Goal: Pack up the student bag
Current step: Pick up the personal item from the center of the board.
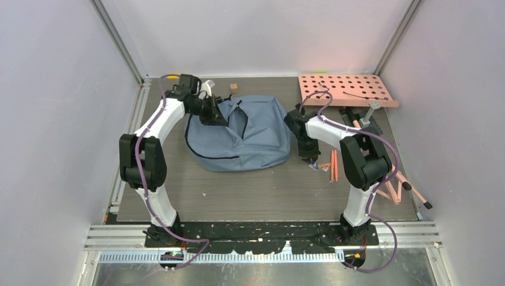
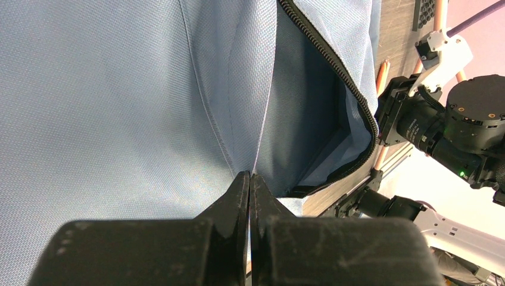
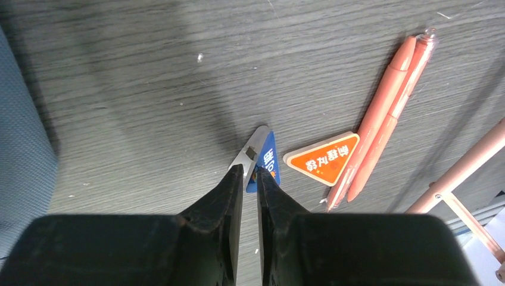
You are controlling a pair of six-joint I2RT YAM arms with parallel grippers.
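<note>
The student bag (image 1: 250, 134) is a grey-blue soft backpack lying in the middle of the table, its dark zipper open. My left gripper (image 1: 212, 117) is at the bag's upper left edge. In the left wrist view it (image 2: 250, 175) is shut on a fold of the bag's fabric (image 2: 119, 107), beside the open zipper mouth (image 2: 333, 77). My right gripper (image 1: 311, 159) is low over the table, right of the bag. In the right wrist view it (image 3: 249, 171) is closed on a small blue triangular piece (image 3: 268, 158). An orange triangular piece (image 3: 321, 158) lies flat beside it.
Two orange-pink pens (image 3: 381, 113) lie right of the triangles, also in the top view (image 1: 334, 165). A pink pegboard (image 1: 348, 89) stands at the back right with black parts (image 1: 357, 116) in front. Jointed pink rods (image 1: 411, 187) lie at the right edge. A small wooden block (image 1: 234, 87) sits behind the bag.
</note>
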